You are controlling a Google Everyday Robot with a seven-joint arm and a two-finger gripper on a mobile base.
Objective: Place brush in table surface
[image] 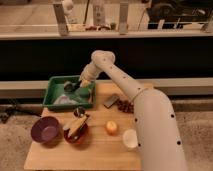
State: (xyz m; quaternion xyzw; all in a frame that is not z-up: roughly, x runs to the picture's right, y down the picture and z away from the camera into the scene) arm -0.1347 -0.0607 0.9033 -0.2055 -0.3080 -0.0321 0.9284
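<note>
Looks like the pickup step: the gripper (81, 86) hangs over the green tray (54, 88) at the desk's (100, 150) far left, right at the dark brush (71, 87) inside, jaws' state impossible to tell, and next it needs lifting out onto bare wood.
</note>
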